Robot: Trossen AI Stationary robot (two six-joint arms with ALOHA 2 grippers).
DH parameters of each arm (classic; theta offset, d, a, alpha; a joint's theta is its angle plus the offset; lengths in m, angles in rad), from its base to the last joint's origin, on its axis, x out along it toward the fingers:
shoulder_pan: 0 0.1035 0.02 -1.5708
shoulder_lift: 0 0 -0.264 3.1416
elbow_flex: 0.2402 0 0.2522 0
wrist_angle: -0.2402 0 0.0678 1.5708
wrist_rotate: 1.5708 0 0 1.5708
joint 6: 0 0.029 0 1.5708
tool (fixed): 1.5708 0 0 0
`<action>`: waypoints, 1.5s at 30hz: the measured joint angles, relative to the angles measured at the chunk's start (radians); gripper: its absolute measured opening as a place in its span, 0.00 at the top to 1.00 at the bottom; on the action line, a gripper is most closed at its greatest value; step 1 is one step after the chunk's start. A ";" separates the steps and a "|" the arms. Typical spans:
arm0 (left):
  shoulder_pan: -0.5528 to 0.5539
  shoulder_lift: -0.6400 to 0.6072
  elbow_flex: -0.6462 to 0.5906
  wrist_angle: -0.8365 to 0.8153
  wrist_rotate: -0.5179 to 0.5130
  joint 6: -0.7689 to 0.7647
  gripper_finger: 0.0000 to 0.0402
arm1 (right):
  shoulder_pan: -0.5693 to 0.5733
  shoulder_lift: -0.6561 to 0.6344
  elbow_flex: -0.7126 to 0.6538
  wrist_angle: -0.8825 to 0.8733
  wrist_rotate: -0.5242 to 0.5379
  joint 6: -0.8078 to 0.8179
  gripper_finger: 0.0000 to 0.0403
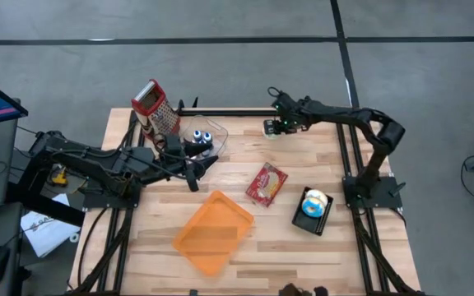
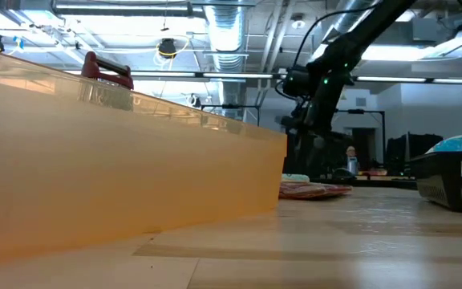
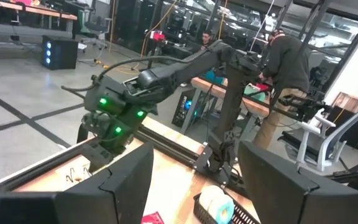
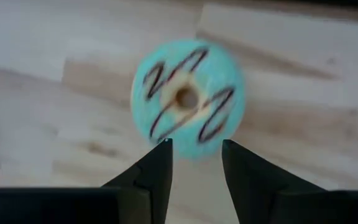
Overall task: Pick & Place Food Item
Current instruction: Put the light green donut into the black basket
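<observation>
The right end effector [image 4: 194, 149] hangs above a blue doughnut [image 4: 188, 98] with dark stripes of icing and a small hole in its middle. Its two dark fingers [image 4: 156, 167] stand a little apart and hold nothing; the doughnut lies flat on the wooden worktop [image 4: 55, 112] just in front of the fingertips, and I cannot tell if they touch it. In the high view this end effector [image 1: 280, 126] is at the far side of the worktop [image 1: 303, 255], right of the middle, and the doughnut [image 1: 271, 128] shows as a small pale spot under it. The right arm reaches there from its base at the right edge.

The left end effector [image 1: 194, 168] is over the left part of the worktop, near the middle. Its fingers [image 3: 120, 186] are spread wide with nothing between them.

Just behind the left end effector there is a clear plastic container [image 1: 205, 136] with blue-topped things inside, and beside it a metal grater [image 1: 156, 107] with a red handle stands upright. A red food packet [image 1: 267, 182] lies flat near the centre of the worktop. An orange tray [image 1: 213, 232] lies nearer to the front edge, turned at an angle. A black basket [image 1: 313, 210] stands on the right side, and in it is a second blue doughnut [image 1: 314, 201].

In the left wrist view, a person [image 3: 284, 68] in dark clothes stands at a bench in the room behind.
</observation>
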 joint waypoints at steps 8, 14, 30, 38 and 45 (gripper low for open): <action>0.000 0.000 0.000 -0.002 0.000 -0.007 0.42 | -0.064 0.088 0.065 -0.003 -0.029 -0.020 0.52; 0.000 0.000 0.000 -0.002 0.000 -0.015 0.42 | -0.061 0.153 0.121 -0.033 -0.029 -0.050 0.44; 0.001 0.000 0.000 -0.001 -0.004 -0.035 0.42 | -0.096 0.167 0.125 -0.052 -0.003 -0.085 0.52; 0.001 0.000 0.000 0.002 -0.009 -0.035 0.42 | -0.079 0.173 0.124 -0.045 -0.031 -0.088 0.51; 0.001 0.000 0.000 0.002 -0.009 -0.040 0.42 | -0.081 0.175 0.124 -0.047 -0.022 -0.085 0.51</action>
